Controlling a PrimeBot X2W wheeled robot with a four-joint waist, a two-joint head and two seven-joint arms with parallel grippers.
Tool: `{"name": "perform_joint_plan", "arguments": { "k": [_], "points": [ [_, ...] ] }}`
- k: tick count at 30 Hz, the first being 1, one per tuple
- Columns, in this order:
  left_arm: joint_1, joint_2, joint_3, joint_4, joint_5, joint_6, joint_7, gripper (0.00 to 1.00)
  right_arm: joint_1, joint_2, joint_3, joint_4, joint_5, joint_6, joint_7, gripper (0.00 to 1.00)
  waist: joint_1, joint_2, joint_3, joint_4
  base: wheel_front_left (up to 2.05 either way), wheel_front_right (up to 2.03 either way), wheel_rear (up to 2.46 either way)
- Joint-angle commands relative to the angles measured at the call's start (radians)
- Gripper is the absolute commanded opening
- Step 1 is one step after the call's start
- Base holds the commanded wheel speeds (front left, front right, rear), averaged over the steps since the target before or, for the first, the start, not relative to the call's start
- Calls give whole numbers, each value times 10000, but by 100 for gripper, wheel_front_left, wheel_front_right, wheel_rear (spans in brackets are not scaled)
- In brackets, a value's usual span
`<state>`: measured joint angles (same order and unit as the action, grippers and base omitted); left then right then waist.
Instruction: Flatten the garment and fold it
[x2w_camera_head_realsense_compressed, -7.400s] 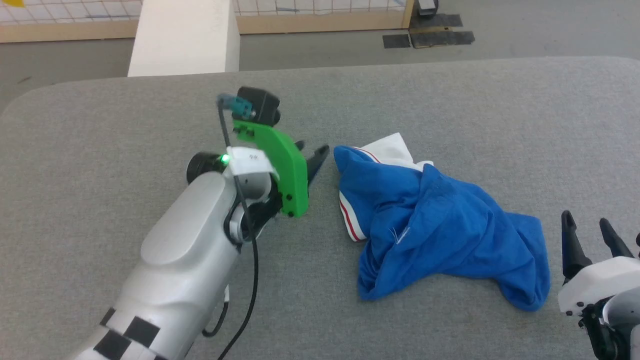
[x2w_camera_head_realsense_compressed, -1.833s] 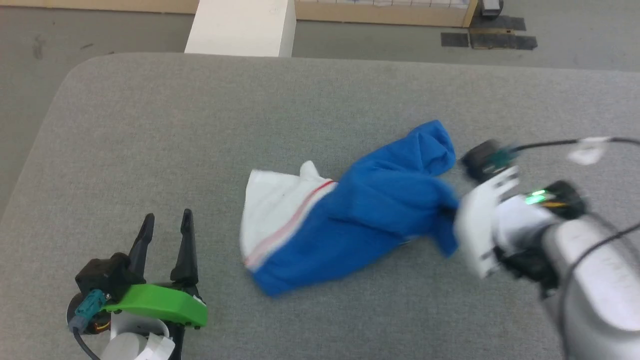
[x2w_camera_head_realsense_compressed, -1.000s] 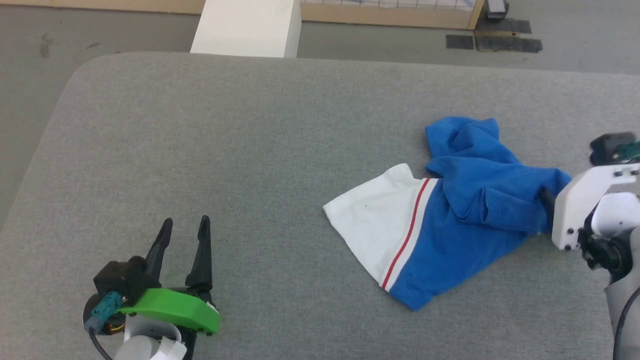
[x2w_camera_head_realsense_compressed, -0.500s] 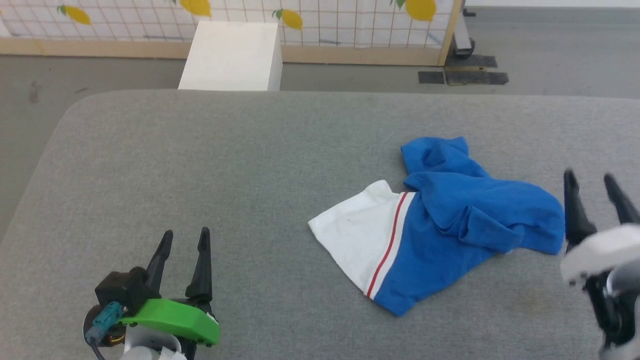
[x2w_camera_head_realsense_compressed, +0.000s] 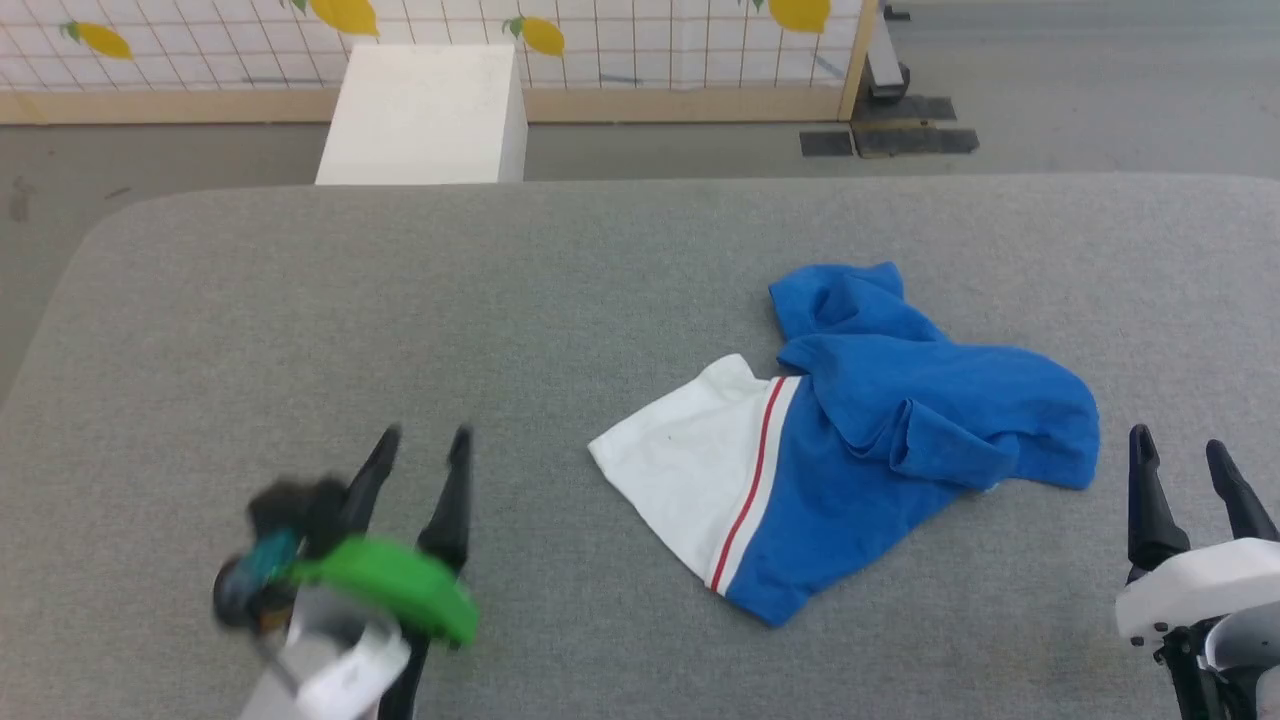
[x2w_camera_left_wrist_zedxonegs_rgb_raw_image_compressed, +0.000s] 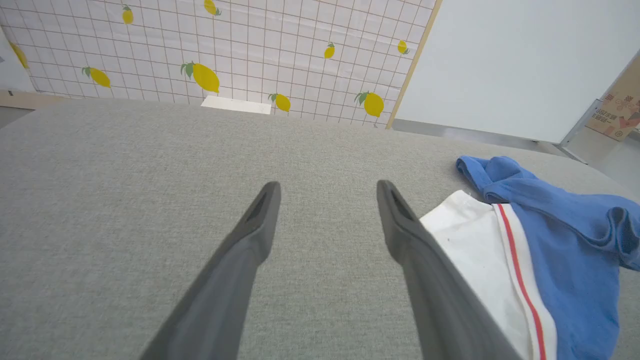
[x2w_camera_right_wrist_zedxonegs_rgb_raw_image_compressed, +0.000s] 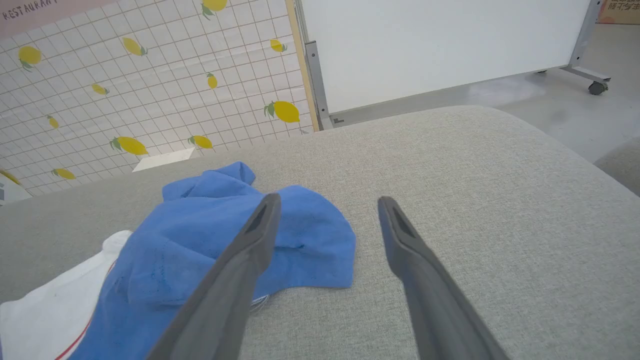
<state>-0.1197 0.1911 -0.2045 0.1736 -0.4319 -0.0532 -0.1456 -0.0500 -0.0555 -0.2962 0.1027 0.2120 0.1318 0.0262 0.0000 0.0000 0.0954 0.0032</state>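
Garment (x2w_camera_head_realsense_compressed: 880, 420) lies crumpled (wall sign (x2w_camera_right_wrist_zedxonegs_rgb_raw_image_compressed: 27, 11) reads "RESTAURAN"), left pincer (x2w_camera_head_realsense_compressed: 426, 435) and right pincer (x2w_camera_head_realsense_compressed: 1178, 440) both spread, empty.

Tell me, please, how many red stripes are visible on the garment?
1. The red stripe crosses the white part of the garment, close to where it meets the blue, toward the left in the head view. Others may be hidden in the crumpled blue folds.

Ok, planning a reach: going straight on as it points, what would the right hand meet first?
Likely nothing: the right hand points over bare grey fabric tabletop, just right of the crumpled blue-and-white jersey shirt.
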Motion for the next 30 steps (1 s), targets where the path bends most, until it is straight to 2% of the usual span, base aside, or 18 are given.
{"name": "perform_joint_plan", "arguments": {
  "k": [1, 8, 15, 19, 24, 25, 26, 27, 30],
  "points": [
    [-609, -59, -117, 89, -37, -64, 323, 100, -138, 29, -3, -64, 4, -11, -17, 100, 0, 0, 189, -60, 0, 0, 0],
    [-3441, -402, -1249, 1247, 98, -153, 3634, 100, -542, 47, 219, -272, 5, -11, 148, 100, 0, 0, 855, -250, 0, 0, 0],
    [-5236, -557, -2510, 2934, 291, -208, 7944, 100, -760, 50, 423, -219, 67, -11, 72, 100, 0, 0, 1389, -712, 0, 0, 0],
    [-5586, -445, -2920, 3355, 442, -155, 9483, 100, -771, 51, 410, -113, 97, -11, -64, 100, 0, 0, 1588, -936, 0, 0, 0],
    [-5572, -302, -3402, 3681, 553, -233, 10731, 100, -768, 52, 359, -7, 132, -11, -202, 100, 0, 0, 1769, -1095, 0, 0, 0],
    [-5505, -316, -3495, 3748, 474, -298, 10985, 87, -779, 52, 356, 13, 133, -11, -222, 100, 0, 0, 1791, -1113, 0, 0, 0],
    [-5452, -327, -3554, 3763, 416, -341, 11113, 36, -789, 52, 355, 27, 135, -11, -239, 100, 0, 0, 1806, -1128, 0, 0, 0],
    [-5385, -334, -3633, 3757, 348, -399, 11230, 0, -799, 52, 349, 45, 138, -11, -259, 100, 0, 0, 1818, -1138, 0, 0, 0],
    [-5234, -404, -3607, 3627, 53, -474, 11266, 0, -812, 52, 311, 100, 115, -11, -295, 100, 0, 0, 1824, -1102, 0, 0, 0]
  ]
}}
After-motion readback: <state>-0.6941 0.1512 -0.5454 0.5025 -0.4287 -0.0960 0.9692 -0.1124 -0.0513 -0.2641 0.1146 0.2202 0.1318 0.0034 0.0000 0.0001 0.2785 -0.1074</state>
